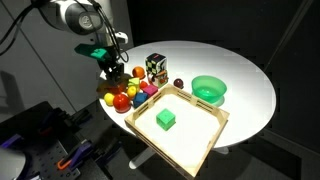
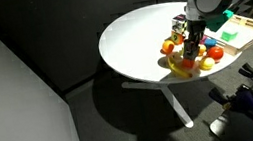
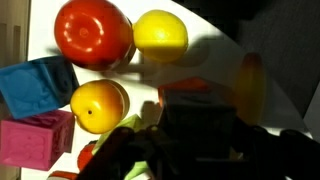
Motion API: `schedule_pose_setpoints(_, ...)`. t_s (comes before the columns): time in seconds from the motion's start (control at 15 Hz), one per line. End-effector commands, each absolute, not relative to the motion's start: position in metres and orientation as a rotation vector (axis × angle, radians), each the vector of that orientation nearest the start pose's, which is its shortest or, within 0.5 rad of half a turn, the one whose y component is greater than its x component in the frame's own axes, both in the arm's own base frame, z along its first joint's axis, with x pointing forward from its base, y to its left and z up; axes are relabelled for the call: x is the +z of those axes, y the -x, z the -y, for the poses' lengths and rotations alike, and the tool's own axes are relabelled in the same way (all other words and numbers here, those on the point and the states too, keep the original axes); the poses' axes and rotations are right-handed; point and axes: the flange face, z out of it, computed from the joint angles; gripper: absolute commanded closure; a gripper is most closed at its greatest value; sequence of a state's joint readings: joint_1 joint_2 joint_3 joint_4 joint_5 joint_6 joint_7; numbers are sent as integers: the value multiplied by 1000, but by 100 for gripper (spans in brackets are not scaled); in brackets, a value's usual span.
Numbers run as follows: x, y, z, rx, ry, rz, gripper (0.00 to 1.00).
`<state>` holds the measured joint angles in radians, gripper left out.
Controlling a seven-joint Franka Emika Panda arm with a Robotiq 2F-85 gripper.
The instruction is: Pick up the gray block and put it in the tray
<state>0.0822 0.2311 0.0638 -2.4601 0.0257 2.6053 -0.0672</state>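
Observation:
The gray block (image 3: pixel 200 125) shows only in the wrist view. It is a dark, shadowed cube lying between my gripper's fingers (image 3: pixel 200 150), with an orange piece behind it. My gripper (image 1: pixel 110 68) is low over the pile of toys at the table's edge and also shows in an exterior view (image 2: pixel 195 46). The fingers are dark against the block, so I cannot tell whether they press on it. The light wooden tray (image 1: pixel 205 135) stands beside the pile with a green cube (image 1: pixel 165 119) inside. The tray's edge shows in an exterior view (image 2: pixel 250 30).
A red tomato (image 3: pixel 93 30), a lemon (image 3: pixel 160 35), an orange (image 3: pixel 98 105), a blue block (image 3: pixel 38 85) and a pink block (image 3: pixel 35 140) crowd around the gripper. A patterned cube (image 1: pixel 156 68) and a green bowl (image 1: pixel 209 90) stand on the round white table (image 1: pixel 240 60).

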Motion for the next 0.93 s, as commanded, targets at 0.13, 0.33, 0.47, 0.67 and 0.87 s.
schedule_pose_setpoints(0.13, 223, -475, -68, 83, 3108, 318, 73)
schedule_pose_setpoints(0.33, 239, -477, -70, 36, 3109, 322, 73)
schedule_pose_setpoints(0.47, 252, -478, -70, 4, 3106, 325, 73)
schedule_pose_setpoints(0.67, 267, -478, -70, -11, 3098, 321, 73)
schedule_pose_setpoints(0.87, 272, -474, -61, 0, 3101, 292, 73)
